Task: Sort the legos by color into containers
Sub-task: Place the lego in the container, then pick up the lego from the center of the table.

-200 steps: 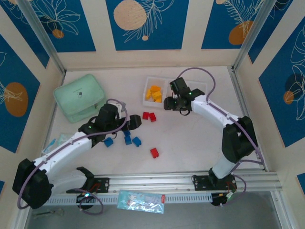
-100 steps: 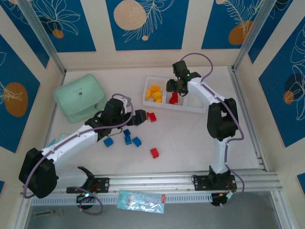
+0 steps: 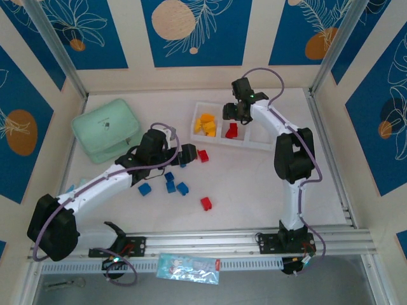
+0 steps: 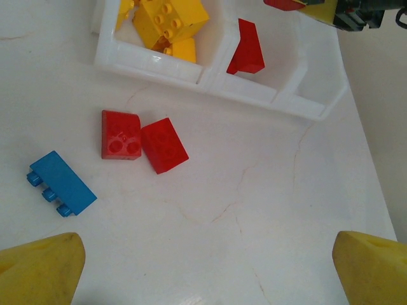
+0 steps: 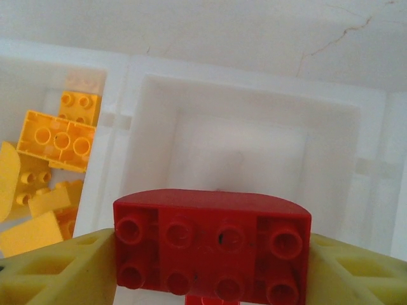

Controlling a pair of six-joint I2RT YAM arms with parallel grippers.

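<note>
right pincer (image 5: 206,270) pinching my red lego brick (image 5: 212,241) | brick's long axis 3-to-9 o'clock | middle compartment (image 5: 245,149) under me, open floor toward 12 o'clock

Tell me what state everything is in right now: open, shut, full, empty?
Left gripper: open, empty.
Right gripper: shut on held red brick.
Mint-green box: lid shut.
Left compartment: holds yellow bricks.
Middle compartment: holds a loose red brick.
Right compartment: looks empty.
</note>
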